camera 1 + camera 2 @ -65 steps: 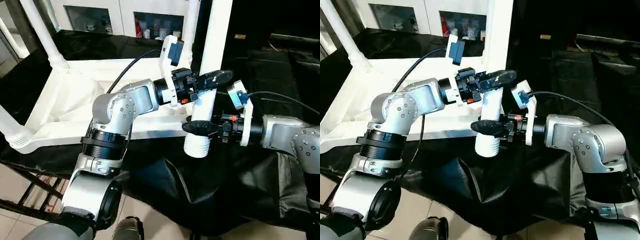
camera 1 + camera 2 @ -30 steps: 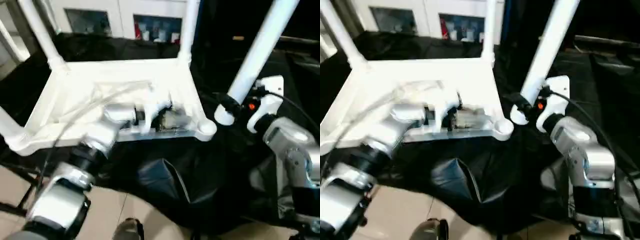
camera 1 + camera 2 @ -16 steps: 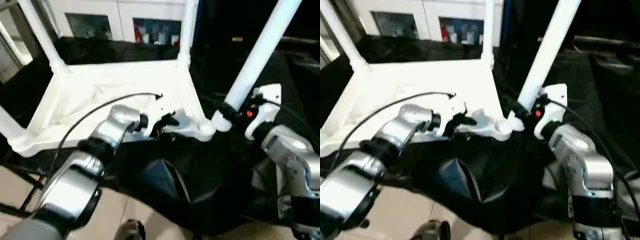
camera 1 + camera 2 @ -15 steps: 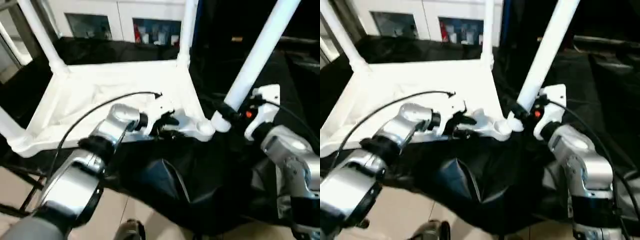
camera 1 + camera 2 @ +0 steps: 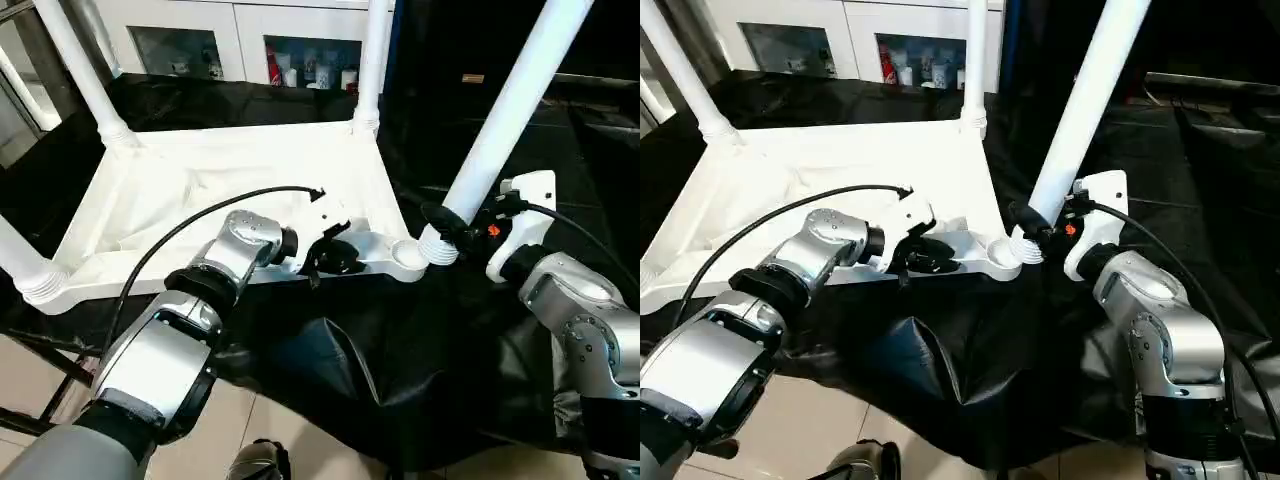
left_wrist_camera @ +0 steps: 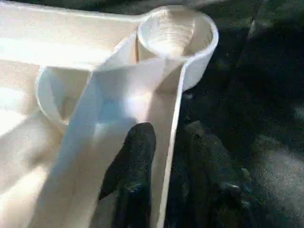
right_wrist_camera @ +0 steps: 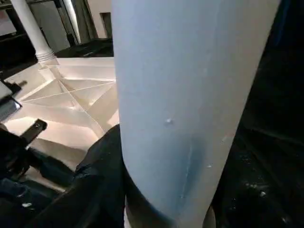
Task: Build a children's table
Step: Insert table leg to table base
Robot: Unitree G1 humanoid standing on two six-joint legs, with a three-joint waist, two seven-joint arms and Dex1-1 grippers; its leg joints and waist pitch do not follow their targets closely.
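The white tabletop [image 5: 200, 180] lies upside down on the black table. Legs stand in its back left [image 5: 85, 70], back right [image 5: 373, 60] and front left [image 5: 20, 260] corners. The front right socket [image 5: 407, 256] is empty. My right gripper [image 5: 447, 225] is shut on a fourth leg [image 5: 500, 120], which leans to the right. Its ribbed end [image 5: 437, 247] rests just beside that socket. My left gripper [image 5: 335, 258] sits on the front rim near the socket. In the left wrist view its fingers [image 6: 135, 156] straddle the thin rim wall [image 6: 173, 118] closely.
The black-draped work table [image 5: 400, 340] falls away in folds at the front. White cabinets with bottles [image 5: 300, 65] stand behind. The tiled floor [image 5: 40, 400] lies at the lower left. A black cable [image 5: 200, 215] arcs over the tabletop to my left wrist.
My left arm swung down to the tabletop's front rim near the empty socket and its jaws narrowed around the rim. My right gripper brought the leg's end down beside the socket.
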